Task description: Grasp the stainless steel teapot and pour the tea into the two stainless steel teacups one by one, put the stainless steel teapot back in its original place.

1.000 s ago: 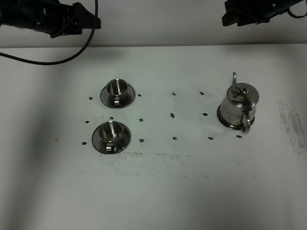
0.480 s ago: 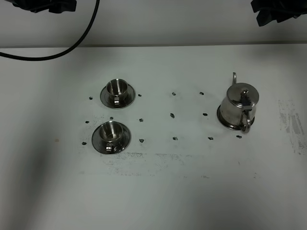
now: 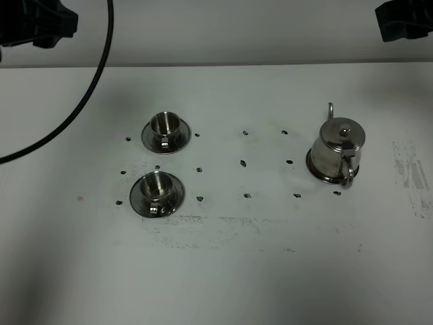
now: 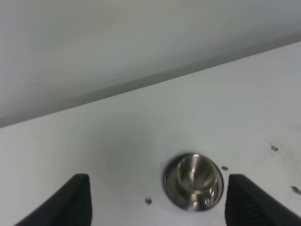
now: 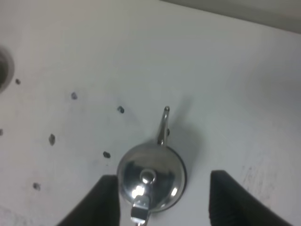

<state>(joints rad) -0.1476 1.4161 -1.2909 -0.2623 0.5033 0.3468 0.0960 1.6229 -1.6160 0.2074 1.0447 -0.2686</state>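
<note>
White table (image 3: pixel 270 271): teapot (image 3: pixel 338 150) R, 2 teacups (image 3: pixel 164 126) (image 3: pixel 156 185) L, off back edge; left gripper (image 4: pixel 160 200), right gripper (image 5: pixel 167 197) apart.

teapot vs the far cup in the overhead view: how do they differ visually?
The stainless steel teapot is much taller than the far teacup. The teapot has a knobbed lid and thin spout; the teacup is open-topped. The teapot's loop handle is large, the teacup's tiny. The teapot's coaster barely shows past its base, while the teacup's saucer spreads well beyond it. Both are shiny steel, upright, handles pointing toward the near side.
</note>
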